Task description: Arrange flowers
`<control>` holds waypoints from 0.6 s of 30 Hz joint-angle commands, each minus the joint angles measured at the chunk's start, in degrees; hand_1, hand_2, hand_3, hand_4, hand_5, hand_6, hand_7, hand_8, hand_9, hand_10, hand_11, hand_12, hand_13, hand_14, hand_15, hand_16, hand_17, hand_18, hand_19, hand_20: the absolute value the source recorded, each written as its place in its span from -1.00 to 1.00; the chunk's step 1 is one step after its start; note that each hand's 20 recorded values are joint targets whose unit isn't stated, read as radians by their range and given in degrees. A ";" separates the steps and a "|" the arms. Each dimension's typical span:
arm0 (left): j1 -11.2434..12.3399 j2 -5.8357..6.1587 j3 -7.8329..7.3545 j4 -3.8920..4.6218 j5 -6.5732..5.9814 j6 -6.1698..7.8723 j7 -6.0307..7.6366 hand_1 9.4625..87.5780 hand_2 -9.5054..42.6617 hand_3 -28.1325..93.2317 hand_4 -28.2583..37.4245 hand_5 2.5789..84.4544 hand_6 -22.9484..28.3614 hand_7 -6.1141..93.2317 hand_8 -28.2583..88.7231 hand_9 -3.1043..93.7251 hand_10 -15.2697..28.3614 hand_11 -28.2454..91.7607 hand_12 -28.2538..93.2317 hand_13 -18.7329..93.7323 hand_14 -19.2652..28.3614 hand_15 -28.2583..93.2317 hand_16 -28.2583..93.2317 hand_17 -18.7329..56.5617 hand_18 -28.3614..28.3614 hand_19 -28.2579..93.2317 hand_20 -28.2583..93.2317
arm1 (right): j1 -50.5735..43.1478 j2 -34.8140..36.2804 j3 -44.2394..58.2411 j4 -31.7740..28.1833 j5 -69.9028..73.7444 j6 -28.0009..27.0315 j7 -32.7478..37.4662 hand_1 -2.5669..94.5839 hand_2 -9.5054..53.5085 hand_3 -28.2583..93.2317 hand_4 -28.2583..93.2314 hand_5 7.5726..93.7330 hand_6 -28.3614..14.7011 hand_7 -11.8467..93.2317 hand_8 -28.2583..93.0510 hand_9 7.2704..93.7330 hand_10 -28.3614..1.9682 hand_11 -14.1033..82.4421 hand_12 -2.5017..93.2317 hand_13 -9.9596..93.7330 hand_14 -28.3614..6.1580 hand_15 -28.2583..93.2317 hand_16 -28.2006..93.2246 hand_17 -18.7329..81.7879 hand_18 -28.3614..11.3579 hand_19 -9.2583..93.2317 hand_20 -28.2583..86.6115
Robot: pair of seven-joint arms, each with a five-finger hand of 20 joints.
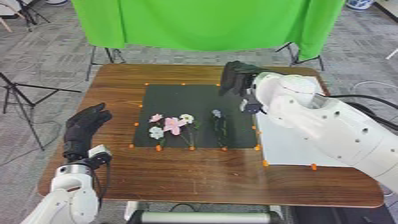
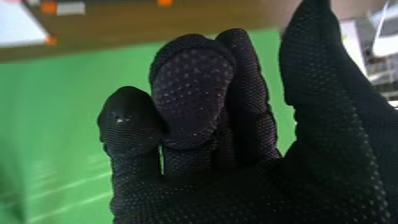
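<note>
In the head view, the left hand (image 1: 84, 125) is open over the table's left side, apart from the flowers. The right hand (image 1: 235, 77) is at the black mat's far right corner, its fingers relaxed and holding nothing. On the black mat (image 1: 178, 97) lie a small pink flower (image 1: 156, 118), a larger pink flower (image 1: 172, 126), white flowers (image 1: 156, 133) and, apart to their right, a bluish flower (image 1: 217, 113) with a dark green stem. In the right wrist view, the right hand (image 2: 213, 185) has its thumb spread from loosely bent fingers.
A white sheet (image 1: 298, 150) lies right of the mat, partly under the right arm. Orange markers (image 1: 160, 148) line the edges of mat and sheet. The brown table (image 1: 178, 175) has a green cloth (image 1: 204, 25) hanging beyond its far edge.
</note>
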 commanded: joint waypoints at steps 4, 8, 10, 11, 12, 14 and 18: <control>1.61 0.08 -0.98 -0.77 -0.40 0.17 -0.03 -0.26 -0.37 0.57 -0.70 0.29 -0.01 -0.46 -0.68 0.18 0.35 -0.10 -0.35 0.12 0.51 -0.08 -0.59 -0.17 0.45 -0.22 -0.22 | -0.97 5.73 1.45 4.28 -4.61 5.34 6.27 -0.37 -1.00 0.56 -0.82 0.05 0.21 -0.59 -0.64 0.20 -0.23 -0.54 -0.63 0.86 0.37 0.37 -0.06 0.48 -0.42 1.00 0.29; 1.24 -0.14 -0.75 -0.61 -0.32 0.03 0.16 -0.26 -0.37 0.57 -0.70 0.29 -0.02 -0.46 -0.68 0.18 0.35 -0.09 -0.35 0.12 0.51 -0.08 -0.59 -0.18 0.45 -0.22 -0.22 | -0.74 5.59 -1.37 8.36 -7.37 8.77 7.85 -0.49 -1.00 0.49 -0.91 0.04 0.19 -0.60 -0.63 0.21 -0.29 -0.54 -0.62 0.86 0.33 0.38 -0.08 0.47 -0.46 1.00 0.30; 0.75 -0.16 -0.28 -0.45 -0.39 -0.13 0.27 -0.26 -0.37 0.58 -0.70 0.29 -0.02 -0.46 -0.68 0.18 0.35 -0.10 -0.35 0.12 0.51 -0.08 -0.59 -0.18 0.45 -0.22 -0.22 | -0.42 5.64 -2.60 10.03 -9.13 8.42 8.91 -0.51 -1.00 0.47 -0.93 0.05 0.18 -0.60 -0.63 0.23 -0.28 -0.53 -0.61 0.86 0.32 0.38 -0.08 0.47 -0.47 1.00 0.30; 0.35 -0.18 -0.04 -0.30 -0.24 -0.23 0.18 -0.26 -0.37 0.58 -0.71 0.29 -0.01 -0.46 -0.68 0.18 0.35 -0.10 -0.35 0.12 0.52 -0.08 -0.59 -0.18 0.45 -0.22 -0.22 | -0.12 5.83 -3.37 10.83 -9.98 8.21 9.45 -0.51 -1.00 0.47 -0.93 0.05 0.18 -0.60 -0.63 0.23 -0.28 -0.53 -0.61 0.86 0.31 0.38 -0.08 0.47 -0.46 1.00 0.30; 0.41 -0.18 0.00 -0.40 -0.15 -0.22 0.17 -0.26 -0.37 0.57 -0.71 0.29 -0.01 -0.46 -0.68 0.18 0.35 -0.09 -0.35 0.12 0.52 -0.08 -0.59 -0.18 0.45 -0.22 -0.22 | -0.17 6.02 -3.56 11.45 -10.72 7.74 9.78 -0.52 -1.00 0.47 -0.93 0.05 0.18 -0.60 -0.63 0.23 -0.28 -0.54 -0.61 0.86 0.31 0.38 -0.08 0.47 -0.47 1.00 0.30; -0.07 -0.29 0.22 -0.14 0.09 -0.50 -0.13 -0.26 -0.37 0.57 -0.71 0.29 -0.01 -0.46 -0.68 0.18 0.35 -0.09 -0.35 0.12 0.52 -0.08 -0.59 -0.18 0.45 -0.22 -0.22 | -0.63 6.36 -3.07 12.30 -10.95 6.82 11.11 -0.52 -1.00 0.47 -0.93 0.05 0.18 -0.60 -0.63 0.23 -0.28 -0.54 -0.61 0.86 0.31 0.38 -0.08 0.47 -0.47 1.00 0.30; 0.60 -0.41 -0.17 -0.38 -0.19 -0.19 -0.19 -0.26 -0.37 0.57 -0.70 0.29 -0.01 -0.46 -0.68 0.18 0.35 -0.10 -0.35 0.12 0.51 -0.08 -0.59 -0.18 0.45 -0.22 -0.22 | -1.53 7.22 -2.60 13.62 -11.99 6.39 12.33 -0.51 -1.00 0.48 -0.92 0.05 0.18 -0.60 -0.63 0.22 -0.28 -0.54 -0.61 0.86 0.30 0.39 -0.08 0.47 -0.48 1.00 0.30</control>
